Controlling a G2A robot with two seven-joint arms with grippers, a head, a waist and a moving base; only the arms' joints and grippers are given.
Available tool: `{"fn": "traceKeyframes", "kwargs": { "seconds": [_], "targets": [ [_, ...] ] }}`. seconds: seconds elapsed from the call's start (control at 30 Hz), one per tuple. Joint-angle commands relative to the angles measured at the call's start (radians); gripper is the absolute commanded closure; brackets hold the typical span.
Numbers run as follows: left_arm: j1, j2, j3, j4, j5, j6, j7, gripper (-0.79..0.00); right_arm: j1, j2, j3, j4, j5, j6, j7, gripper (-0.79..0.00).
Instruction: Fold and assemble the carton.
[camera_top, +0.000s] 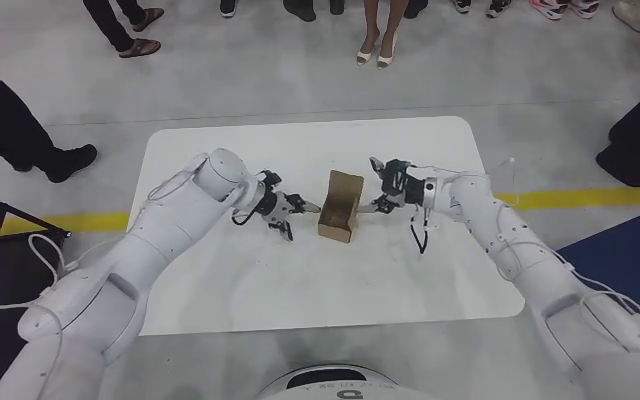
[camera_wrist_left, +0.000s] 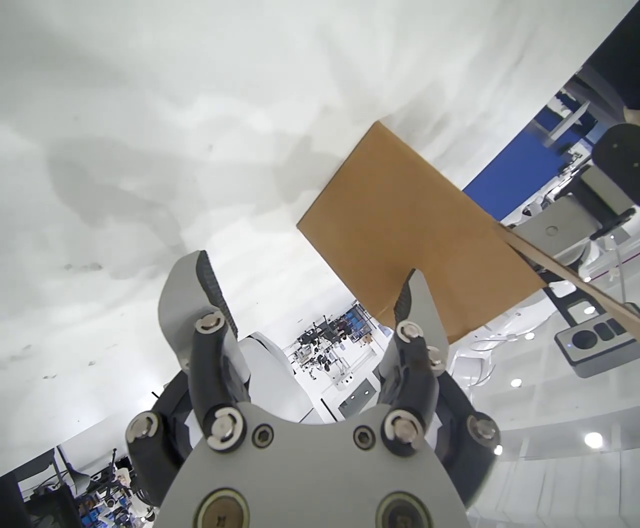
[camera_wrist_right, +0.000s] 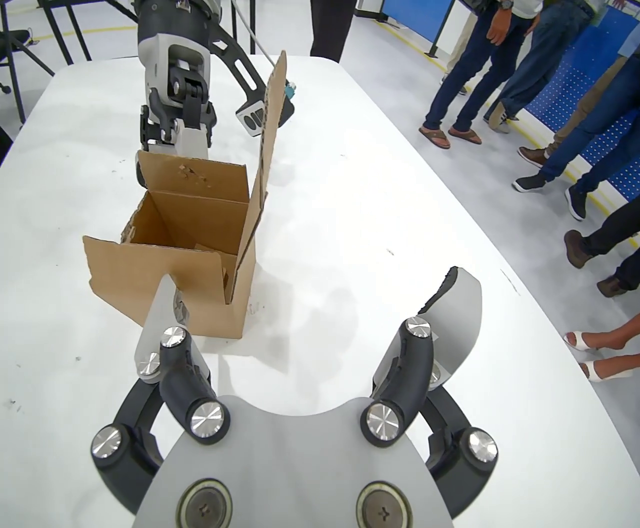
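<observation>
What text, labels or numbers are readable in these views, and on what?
None can be read.
The carton: plain brown cardboard on every face in view, no print or label.
The table: white top with small dark scuffs, no writing.
The button pad behind the carton: dark buttons, any marks too small to read.

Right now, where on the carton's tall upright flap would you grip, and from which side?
Probably pinch the tall flap near its free top edge, coming down from above: it stands upright and thin, both faces exposed, rising above the other flaps of the carton.
</observation>
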Motion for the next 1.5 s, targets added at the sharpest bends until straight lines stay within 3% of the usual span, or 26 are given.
{"fn": "traceKeyframes", "kwargs": {
  "seconds": [0.0, 0.2, 0.3, 0.37, 0.4, 0.87, 0.93, 1.0, 1.13, 1.2, 1.23, 1.33, 1.47],
  "targets": [
    [0.017, 0.021, -0.028, -0.034, 0.011, 0.009, 0.006, -0.696, 0.021, -0.012, -0.013, 0.016, -0.004, 0.001, -0.017, -0.785],
    [0.081, 0.091, -0.163, -0.141, 0.002, 0.024, 0.040, -0.690, 0.033, -0.007, 0.017, 0.081, 0.004, -0.009, -0.144, -0.785],
    [0.147, 0.133, -0.270, -0.211, -0.046, 0.003, 0.056, -0.785, 0.007, 0.023, 0.062, 0.064, -0.030, -0.024, -0.223, -0.785],
    [0.197, 0.155, -0.341, -0.245, -0.100, -0.015, 0.066, -0.785, -0.022, 0.049, 0.103, 0.016, -0.051, -0.037, -0.296, -0.785],
    [0.197, 0.155, -0.341, -0.245, -0.100, -0.015, 0.066, -0.785, -0.038, 0.062, 0.125, -0.016, -0.063, -0.045, -0.337, -0.785],
    [0.197, 0.155, -0.341, -0.245, -0.100, -0.015, 0.066, -0.785, -0.038, 0.062, 0.125, -0.016, -0.063, -0.045, -0.337, -0.785],
    [0.199, 0.155, -0.340, -0.245, -0.097, -0.017, 0.074, -0.785, -0.044, 0.065, 0.132, -0.003, -0.085, 0.003, -0.287, -0.785],
    [0.215, 0.157, -0.338, -0.272, -0.061, -0.058, 0.098, -0.785, -0.066, 0.076, 0.139, -0.058, -0.136, 0.045, -0.260, -0.785],
    [0.242, 0.173, -0.340, -0.296, 0.061, -0.132, 0.125, -0.779, -0.129, 0.110, 0.169, -0.110, -0.227, 0.019, -0.238, -0.785],
    [0.248, 0.177, -0.333, -0.322, 0.130, -0.180, 0.132, -0.582, -0.163, 0.120, 0.186, -0.140, -0.215, -0.001, -0.216, -0.785],
    [0.245, 0.179, -0.323, -0.338, 0.182, -0.202, 0.139, -0.545, -0.177, 0.125, 0.196, -0.158, -0.210, -0.001, -0.206, -0.785],
    [0.230, 0.178, -0.288, -0.399, 0.301, -0.271, 0.132, -0.566, -0.214, 0.136, 0.221, -0.196, -0.190, -0.009, -0.170, -0.785],
    [0.184, 0.159, -0.233, -0.422, 0.370, -0.271, 0.102, -0.542, -0.245, 0.143, 0.247, -0.213, -0.148, -0.017, -0.119, -0.785]
  ]
}}
